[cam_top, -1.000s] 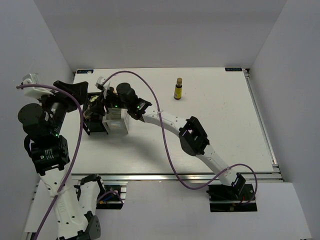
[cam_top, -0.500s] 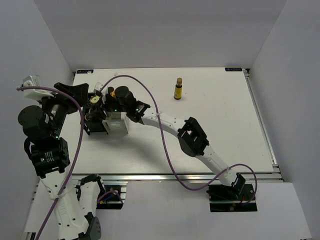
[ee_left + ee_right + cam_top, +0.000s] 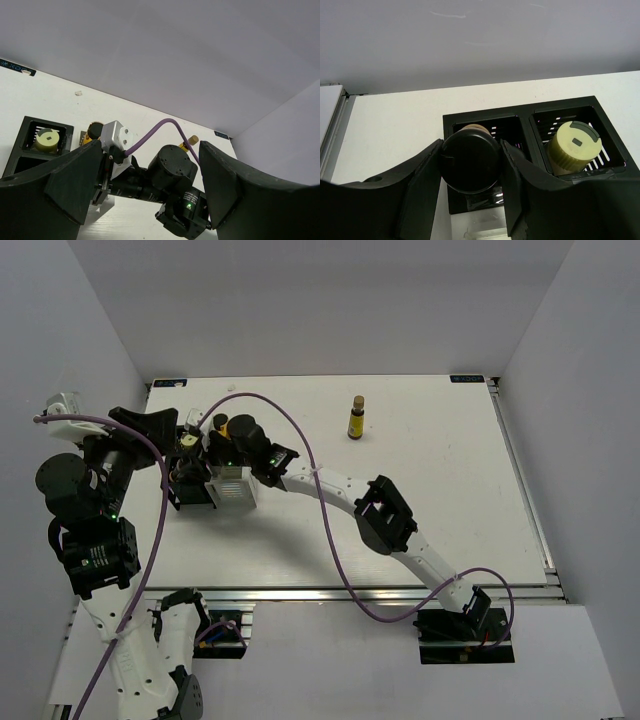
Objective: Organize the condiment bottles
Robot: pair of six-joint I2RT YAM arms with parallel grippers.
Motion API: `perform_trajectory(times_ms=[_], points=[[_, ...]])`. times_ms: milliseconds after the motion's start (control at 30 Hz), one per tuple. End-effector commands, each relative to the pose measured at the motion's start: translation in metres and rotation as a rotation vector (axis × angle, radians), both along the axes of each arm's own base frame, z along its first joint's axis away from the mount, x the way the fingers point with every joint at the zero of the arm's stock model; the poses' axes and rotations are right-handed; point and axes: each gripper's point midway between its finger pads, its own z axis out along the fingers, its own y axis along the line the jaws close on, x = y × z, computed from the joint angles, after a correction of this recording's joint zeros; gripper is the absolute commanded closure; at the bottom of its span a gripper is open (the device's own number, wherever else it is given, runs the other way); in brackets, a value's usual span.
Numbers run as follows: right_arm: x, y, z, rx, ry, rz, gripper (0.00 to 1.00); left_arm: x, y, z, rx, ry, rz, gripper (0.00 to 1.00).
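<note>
My right gripper (image 3: 470, 167) is shut on a bottle with a black cap (image 3: 470, 160), held over the front compartment of the black stand (image 3: 527, 112). Another bottle with an amber body stands behind that gripper in the left wrist view (image 3: 92, 132). A bottle with a pale yellow cap (image 3: 573, 145) stands in the neighbouring compartment. A yellow bottle with a tan cap (image 3: 357, 417) stands alone on the table's far middle. My left gripper (image 3: 151, 147) is open and empty, beside the stand (image 3: 190, 490) on its left.
A white slatted box (image 3: 230, 486) sits right against the stand's right side, under the right arm's wrist. The purple cable (image 3: 300, 430) loops over the table. Enclosure walls stand close on the left and back.
My right gripper has moved a little down and toward the front with the bottle, over the stand. The left arm has shifted only slightly.
</note>
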Motion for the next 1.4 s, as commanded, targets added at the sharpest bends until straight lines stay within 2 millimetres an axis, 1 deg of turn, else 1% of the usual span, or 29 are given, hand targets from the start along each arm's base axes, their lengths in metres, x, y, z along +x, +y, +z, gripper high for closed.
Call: perform_trajectory(times_ms=[0,33,133,233,467,567,600,633,667,700,733,767,800,833,867,900,933,967,1000,1067,1100,1133,1167,1200,1233,1267,1300,1333,1367], points=[[-0.007,0.006,0.019,0.058,-0.046,0.008,0.5,-0.004,-0.003,0.0,0.016,0.004,-0.016,0.11],[-0.007,0.006,0.019,0.059,-0.047,0.008,0.43,-0.005,-0.004,0.0,0.015,0.005,-0.016,0.11],[-0.007,0.007,0.023,0.066,-0.052,0.008,0.34,-0.005,-0.003,0.001,0.017,0.004,-0.014,0.11],[-0.007,0.006,0.025,0.068,-0.061,0.008,0.3,-0.005,-0.003,0.001,0.016,0.002,-0.014,0.11],[-0.006,0.004,0.043,0.098,-0.041,0.012,0.28,-0.005,-0.004,0.001,0.014,0.004,-0.016,0.11],[-0.003,-0.008,0.073,0.148,0.015,0.029,0.34,-0.003,-0.004,-0.001,0.009,0.007,-0.018,0.12],[-0.008,-0.016,0.092,0.177,0.023,0.063,0.41,-0.002,-0.003,-0.003,0.005,0.01,-0.018,0.14],[0.002,-0.027,0.102,0.189,0.036,0.059,0.48,0.0,-0.004,-0.005,-0.005,0.016,-0.025,0.16],[-0.002,-0.04,0.13,0.222,0.05,0.073,0.67,0.002,-0.004,-0.005,-0.008,0.012,-0.028,0.19],[-0.004,-0.05,0.14,0.23,0.052,0.099,0.79,0.005,-0.005,-0.011,-0.015,0.02,-0.038,0.3],[0.004,-0.071,0.15,0.227,0.063,0.087,0.99,0.01,-0.006,-0.015,-0.027,0.025,-0.052,0.48],[0.008,-0.083,0.155,0.225,0.063,0.07,0.99,0.01,-0.008,-0.015,-0.032,0.026,-0.064,0.48],[0.009,-0.095,0.154,0.208,0.083,0.077,1.0,0.014,-0.008,-0.014,-0.035,0.015,-0.072,0.67],[0.025,-0.114,0.137,0.168,0.114,0.045,1.0,0.018,-0.009,-0.02,-0.047,0.024,-0.085,0.76],[0.024,-0.133,0.156,0.177,0.103,0.037,1.0,0.02,-0.014,-0.019,-0.047,0.016,-0.125,0.83],[0.04,-0.155,0.149,0.142,0.121,0.005,1.0,0.029,-0.015,-0.025,-0.059,0.038,-0.148,0.89],[0.047,-0.17,0.149,0.126,0.123,-0.014,0.9,0.034,-0.018,-0.033,-0.083,0.059,-0.175,0.9],[0.049,-0.188,0.154,0.112,0.118,-0.035,0.66,0.038,-0.024,-0.036,-0.089,0.068,-0.227,0.9],[0.071,-0.213,0.146,0.072,0.11,-0.105,0.57,0.051,-0.023,-0.048,-0.112,0.115,-0.252,0.9],[0.088,-0.248,0.152,0.047,0.091,-0.202,0.37,0.063,-0.027,-0.059,-0.147,0.169,-0.302,0.84],[0.113,-0.278,0.149,0.029,0.094,-0.309,0.33,0.067,-0.032,-0.064,-0.156,0.194,-0.333,0.79],[0.123,-0.295,0.148,0.019,0.08,-0.371,0.28,0.078,-0.032,-0.071,-0.161,0.225,-0.343,0.65],[0.13,-0.313,0.149,0.013,0.071,-0.438,0.24,0.081,-0.044,-0.074,-0.151,0.241,-0.376,0.57],[0.149,-0.343,0.137,-0.028,0.096,-0.565,0.22,0.088,-0.047,-0.076,-0.135,0.248,-0.36,0.5],[0.157,-0.358,0.131,-0.058,0.069,-0.616,0.2,0.097,-0.053,-0.085,-0.113,0.271,-0.369,0.43],[0.159,-0.373,0.116,-0.102,0.097,-0.663,0.16,0.097,-0.077,-0.085,-0.09,0.286,-0.421,0.33],[0.168,-0.392,0.105,-0.131,0.109,-0.716,0.15,0.102,-0.083,-0.09,-0.064,0.298,-0.411,0.3],[0.17,-0.401,0.097,-0.153,0.119,-0.737,0.15,0.109,-0.094,-0.101,-0.059,0.335,-0.428,0.29],[0.17,-0.409,0.086,-0.179,0.144,-0.755,0.14,0.106,-0.115,-0.104,-0.047,0.35,-0.475,0.27]])
